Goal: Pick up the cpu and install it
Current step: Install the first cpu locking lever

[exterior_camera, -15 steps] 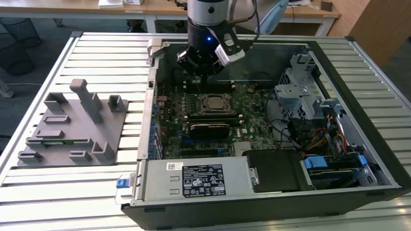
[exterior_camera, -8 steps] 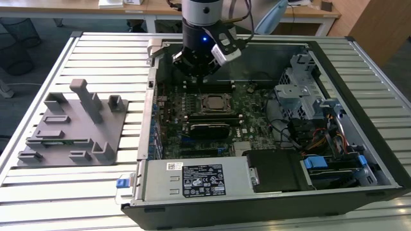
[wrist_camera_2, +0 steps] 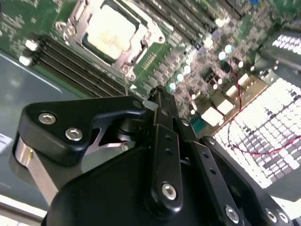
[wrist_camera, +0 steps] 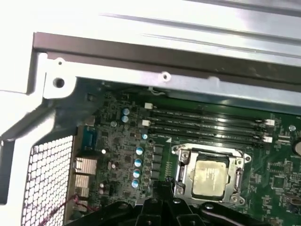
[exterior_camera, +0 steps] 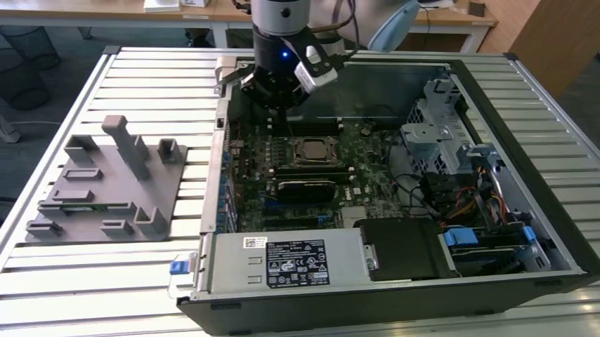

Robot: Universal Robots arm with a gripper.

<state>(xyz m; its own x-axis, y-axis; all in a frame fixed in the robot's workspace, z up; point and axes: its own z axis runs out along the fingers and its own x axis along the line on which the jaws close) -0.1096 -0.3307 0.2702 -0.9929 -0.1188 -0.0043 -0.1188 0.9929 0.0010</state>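
A ribbed metal tabletop (exterior_camera: 94, 281) carries an open computer case (exterior_camera: 375, 309), with a grey plastic fixture (exterior_camera: 103, 189) laid at the exterior view's left. The cpu (wrist_camera: 209, 176) is seen in both wrist views (wrist_camera_2: 113, 30) lying flat and square inside the socket frame (wrist_camera: 181, 174) on the motherboard, its pale metal top exposed.

The seating step is therefore judged done. Whether the frame is latched down over the chip cannot be told.

The end effector (wrist_camera_2: 157, 96) is held just above the board beside the socket, on the side of the memory slots (wrist_camera: 207, 122). Its fingers are drawn together and nothing is seen between them. In the exterior view the end effector (exterior_camera: 278, 116) is placed at upper centre, inside the case.

Room is limited. The memory slots run close along one edge of the socket, the case wall (wrist_camera: 164, 61) rises beyond them, and the drive cage (exterior_camera: 431, 126) stands at the exterior view's right. Open space is found chiefly straight above the board.
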